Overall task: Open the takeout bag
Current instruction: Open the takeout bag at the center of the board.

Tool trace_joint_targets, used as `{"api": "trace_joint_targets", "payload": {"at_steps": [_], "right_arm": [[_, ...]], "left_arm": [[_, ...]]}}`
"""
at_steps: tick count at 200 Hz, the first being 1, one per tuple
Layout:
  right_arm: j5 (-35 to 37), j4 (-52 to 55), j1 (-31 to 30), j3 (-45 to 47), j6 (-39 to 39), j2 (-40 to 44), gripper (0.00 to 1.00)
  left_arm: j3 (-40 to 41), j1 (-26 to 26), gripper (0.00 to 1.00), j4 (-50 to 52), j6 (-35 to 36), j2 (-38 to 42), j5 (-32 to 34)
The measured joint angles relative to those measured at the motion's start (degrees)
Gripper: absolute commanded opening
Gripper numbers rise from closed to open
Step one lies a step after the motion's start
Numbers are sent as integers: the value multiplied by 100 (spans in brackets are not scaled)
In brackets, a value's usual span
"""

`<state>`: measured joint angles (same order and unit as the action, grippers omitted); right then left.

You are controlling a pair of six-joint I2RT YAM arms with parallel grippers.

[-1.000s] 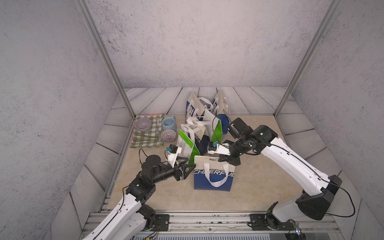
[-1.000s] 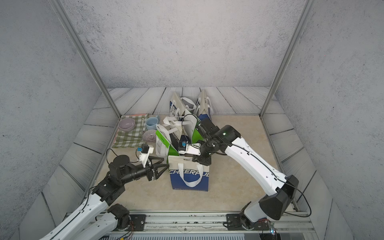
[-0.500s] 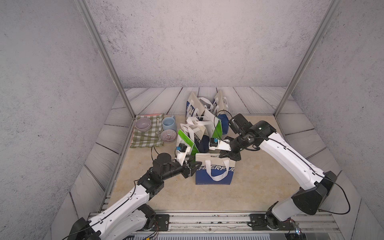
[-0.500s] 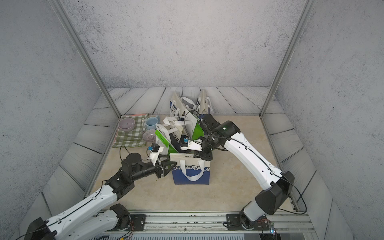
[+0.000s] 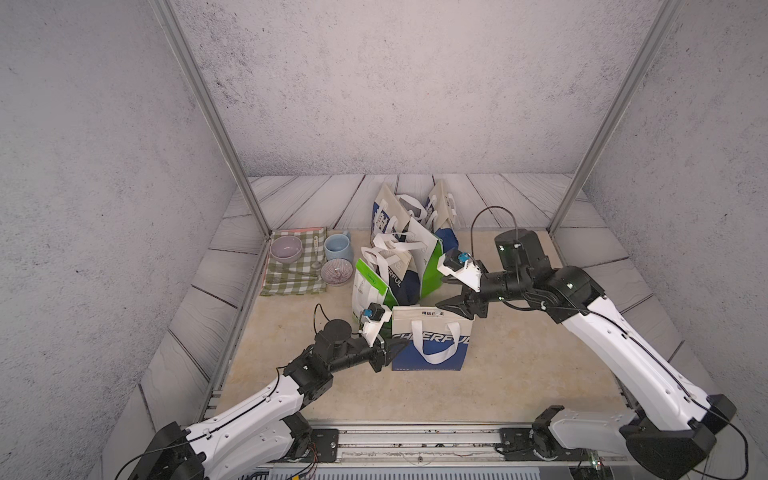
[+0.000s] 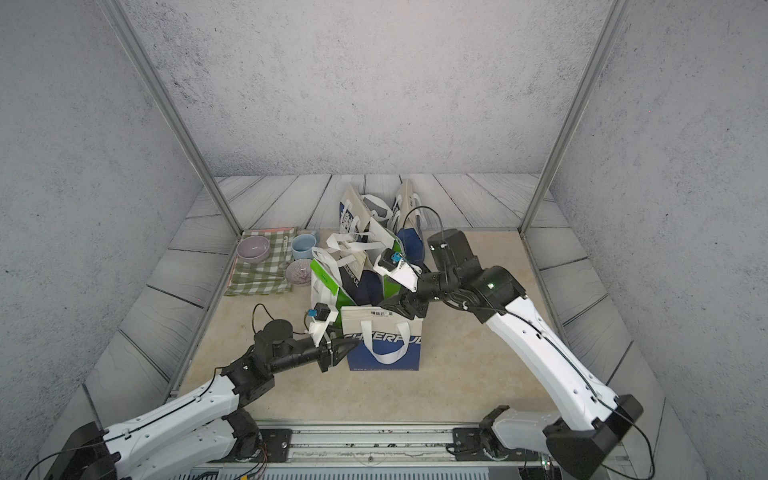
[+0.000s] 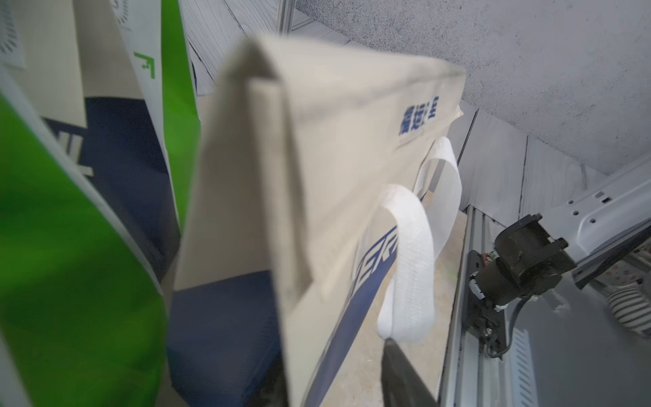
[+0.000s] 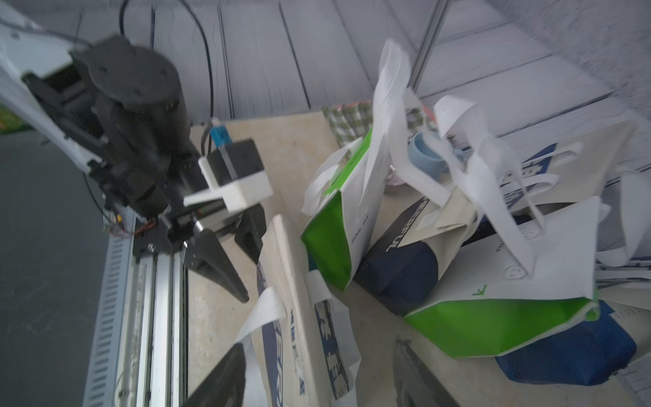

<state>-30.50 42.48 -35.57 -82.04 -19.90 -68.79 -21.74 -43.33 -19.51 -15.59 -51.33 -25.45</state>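
Top views: takeout bag (image 5: pixel 432 322) upright on desk (image 5: pixel 519 365), folded flat. Left tool (image 5: pixel 395 351) spread at its side edge; right tool (image 5: pixel 441 291) spread above its rim. Likely light, limp; pinch rim or handle (image 5: pixel 440 353).

A green-and-white checked cloth (image 5: pixel 291 286) lies flat on the beige tabletop (image 5: pixel 291 345), by the left metal post (image 5: pixel 208 116) in both top views. A lilac bowl (image 5: pixel 286 248) sits on its far part, with a pale spoon (image 5: pixel 317 251) beside it. A light blue mug (image 5: pixel 337 246) stands just off the cloth's edge, and a patterned bowl (image 5: pixel 336 272) sits at the cloth's near corner. To the right of them crowd other bags: two green-sided ones (image 5: pixel 368 286) (image 5: pixel 430 268) and two cream-and-blue ones (image 5: pixel 384 216) (image 5: pixel 442 203) at the back.
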Motion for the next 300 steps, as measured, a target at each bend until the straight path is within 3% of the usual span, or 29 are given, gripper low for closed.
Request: {"api": "trace_joint_targets", "payload": {"at_steps": [13, 46, 95, 127, 182, 300], "right_arm": [[109, -706, 7, 481, 787, 424, 80], [702, -2142, 7, 1635, 3027, 1401, 80], [1117, -3652, -24, 2975, 6712, 2092, 77], [1276, -4022, -306, 3707, 8236, 2074, 75], [1523, -4325, -848, 3836, 9235, 2048, 71], [1561, -4063, -1056, 4057, 9753, 2006, 70]], "left_arm": [[50, -63, 25, -98, 11, 0, 24], [138, -188, 0, -328, 33, -7, 70], [236, -710, 0, -1014, -103, -352, 496], [236, -1200, 0, -1508, -122, -728, 1001], [136, -1615, 0, -2227, -258, -1410, 1803], [-431, -1860, 0, -2671, -361, -2260, 2422]]}}
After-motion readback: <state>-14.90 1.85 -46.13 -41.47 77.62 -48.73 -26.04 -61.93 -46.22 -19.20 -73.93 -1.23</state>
